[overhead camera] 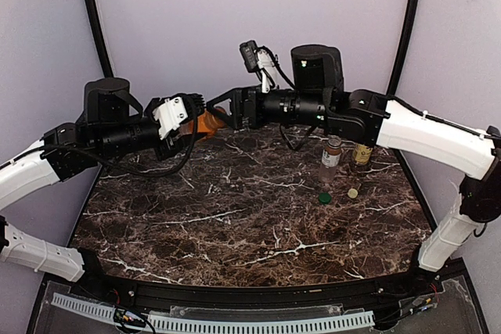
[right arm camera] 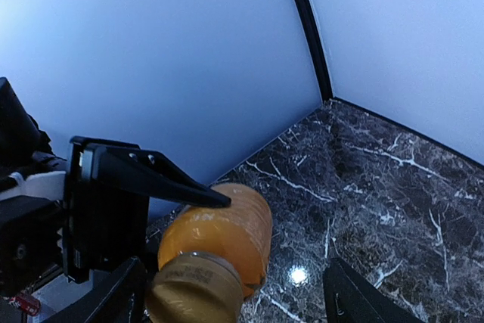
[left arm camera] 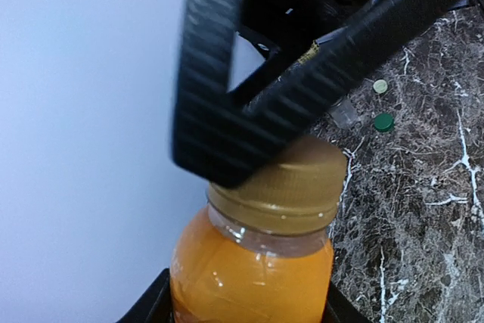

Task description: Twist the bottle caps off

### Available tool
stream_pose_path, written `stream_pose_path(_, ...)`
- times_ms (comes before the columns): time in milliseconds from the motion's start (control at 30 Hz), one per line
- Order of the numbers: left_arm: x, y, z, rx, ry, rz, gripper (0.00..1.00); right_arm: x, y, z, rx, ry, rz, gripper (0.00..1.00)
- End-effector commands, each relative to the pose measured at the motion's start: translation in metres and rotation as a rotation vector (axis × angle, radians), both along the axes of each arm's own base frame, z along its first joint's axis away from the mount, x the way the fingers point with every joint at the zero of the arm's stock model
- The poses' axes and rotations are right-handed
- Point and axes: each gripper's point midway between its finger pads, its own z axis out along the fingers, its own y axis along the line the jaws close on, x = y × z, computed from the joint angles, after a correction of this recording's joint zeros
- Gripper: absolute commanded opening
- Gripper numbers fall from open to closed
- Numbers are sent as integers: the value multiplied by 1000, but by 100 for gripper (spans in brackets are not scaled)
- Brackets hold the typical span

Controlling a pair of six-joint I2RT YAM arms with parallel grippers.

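Orange-gold plastic screw cap [left arm camera: 291, 187] sits on the squat orange juice bottle [left arm camera: 249, 277]. Your left gripper [overhead camera: 194, 124] clamps that bottle by the body and holds it raised over the back of the dark marble table [overhead camera: 235, 224]. Your right gripper [overhead camera: 219, 111] has its jaws spread either side of that cap, not clamped. On the right, you have the dark green cap [overhead camera: 324, 197] and the cream-white cap [overhead camera: 353, 192] lying loose on the marble. They are just in front of the slim clear white-labelled bottle [overhead camera: 332, 152] and the yellowish tea bottle [overhead camera: 362, 153], both upright.
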Motion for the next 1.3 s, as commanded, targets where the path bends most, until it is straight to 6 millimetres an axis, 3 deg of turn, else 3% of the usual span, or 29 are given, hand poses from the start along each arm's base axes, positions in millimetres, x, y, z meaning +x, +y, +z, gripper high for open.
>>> stream_pose_path(0,9,8,8,13,-79,65,33,-4,1,-15,-54,99,-11,79)
stream_pose_path(167,12,10,6,26,-95,82,32,-14,7,-17,-50,120,52,78)
stream_pose_path(433,11,8,6,41,-115,72,32,-10,17,-22,-62,115,64,62)
stream_pose_path(633,11,7,4,47,-116,66,31,-9,21,-18,-59,92,74,48)
stream_pose_path(800,8,6,1,54,-117,55,32,-9,21,-20,-62,77,77,22)
stream_pose_path(833,6,5,0,52,-113,43,34,-10,21,-20,-63,72,79,12)
stream_pose_path(867,4,4,-1,49,-105,33,43,-10,21,-21,-66,66,81,2)
stream_pose_path(900,-1,1,-3,48,-91,1,51,-11,19,-20,-68,60,83,0)
stream_pose_path(933,-4,0,-4,37,-74,-12,70,-12,17,-20,-70,51,87,0)
stream_pose_path(1000,-13,-1,-8,30,-38,-52,92,-16,12,-15,-68,32,106,0)
stream_pose_path(1067,-19,0,-18,56,-9,-77,98,-22,6,-10,-59,15,139,0)
stream_pose_path(1167,-28,-1,-33,92,27,-124,99,-30,2,-7,-46,-1,186,0)
stream_pose_path(1267,-28,-2,-33,83,41,-120,93,-35,1,-7,-48,-8,213,0)
